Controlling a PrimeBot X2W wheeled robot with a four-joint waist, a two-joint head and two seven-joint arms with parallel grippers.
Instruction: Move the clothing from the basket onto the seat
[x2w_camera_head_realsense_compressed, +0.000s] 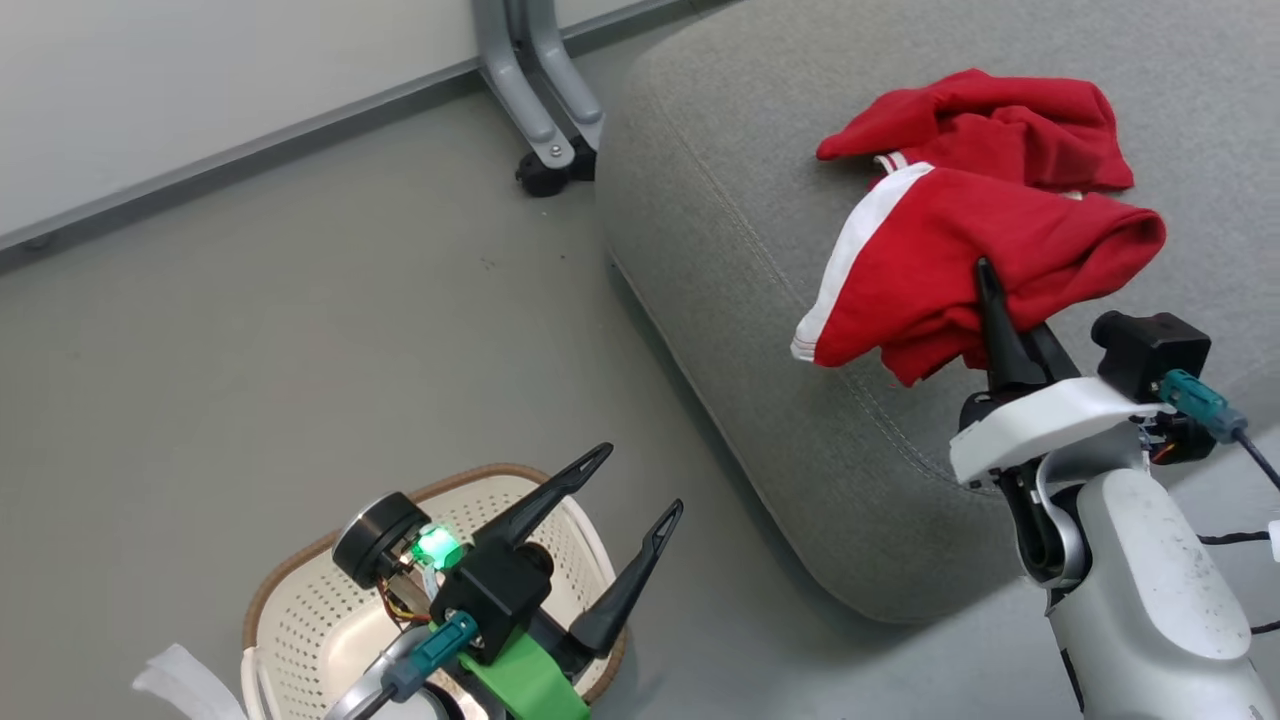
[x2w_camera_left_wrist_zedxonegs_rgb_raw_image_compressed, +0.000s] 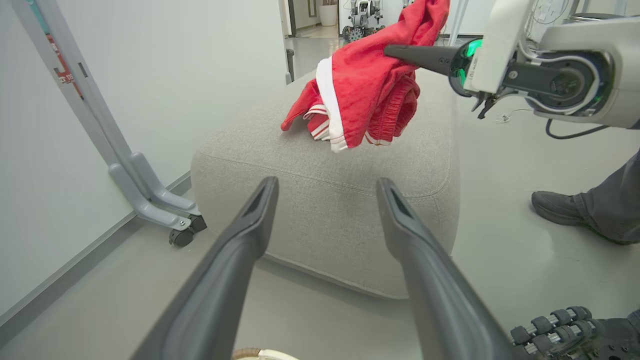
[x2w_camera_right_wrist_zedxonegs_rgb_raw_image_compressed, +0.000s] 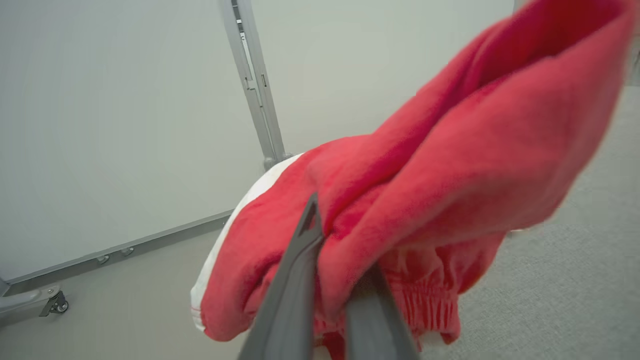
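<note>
One red garment of the clothing (x2w_camera_head_realsense_compressed: 940, 270) with a white stripe hangs just above the grey seat (x2w_camera_head_realsense_compressed: 720, 250), and my right gripper (x2w_camera_head_realsense_compressed: 985, 275) is shut on it. The right wrist view shows its fingers (x2w_camera_right_wrist_zedxonegs_rgb_raw_image_compressed: 300, 270) pinching the red cloth (x2w_camera_right_wrist_zedxonegs_rgb_raw_image_compressed: 450, 165). A second red garment (x2w_camera_head_realsense_compressed: 1000, 120) lies crumpled on the seat behind it. The cream basket (x2w_camera_head_realsense_compressed: 300, 600) with a brown rim stands on the floor at lower left; its visible inside is bare. My left gripper (x2w_camera_head_realsense_compressed: 640, 478) hovers open over the basket, holding nothing. From the left wrist I see the seat (x2w_camera_left_wrist_zedxonegs_rgb_raw_image_compressed: 325, 200), the held garment (x2w_camera_left_wrist_zedxonegs_rgb_raw_image_compressed: 370, 90) and the right gripper (x2w_camera_left_wrist_zedxonegs_rgb_raw_image_compressed: 400, 50).
A grey metal stand leg on a caster (x2w_camera_head_realsense_compressed: 545, 150) rests against the wall by the seat's far corner. A person's shoe (x2w_camera_left_wrist_zedxonegs_rgb_raw_image_compressed: 555, 207) stands on the floor right of the seat. A roller wheel (x2w_camera_left_wrist_zedxonegs_rgb_raw_image_compressed: 555, 325) sits low at right. Grey floor lies between basket and seat.
</note>
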